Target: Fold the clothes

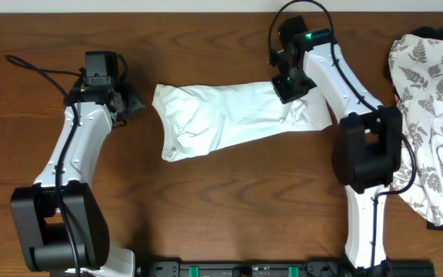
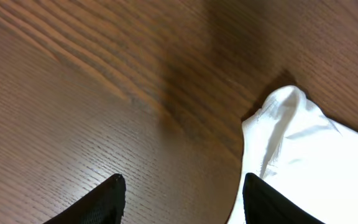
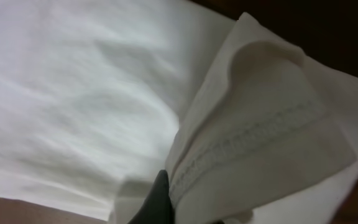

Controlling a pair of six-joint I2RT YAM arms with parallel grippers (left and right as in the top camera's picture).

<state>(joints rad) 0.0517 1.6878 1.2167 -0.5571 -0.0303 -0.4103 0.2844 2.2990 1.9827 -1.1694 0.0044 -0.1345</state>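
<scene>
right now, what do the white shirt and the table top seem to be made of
The white shirt: soft matte cloth, likely cotton knit; it creases softly and shows a stitched hem. The table top: wood or wood-look laminate; brown grain lines, faint sheen.

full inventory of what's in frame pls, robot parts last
T-shirt: 1, white, table centre, folded into a long strip
fern-print cloth: 1, white with grey leaves, bunched at right edge
dark item: 1, black, behind the fern-print cloth, mostly hidden
table: 1, brown wood, under everything
left arm: 1, white and black, left of T-shirt, jaws open and empty
right arm: 1, white and black, over T-shirt's right end, jaws shut on its hem
</scene>
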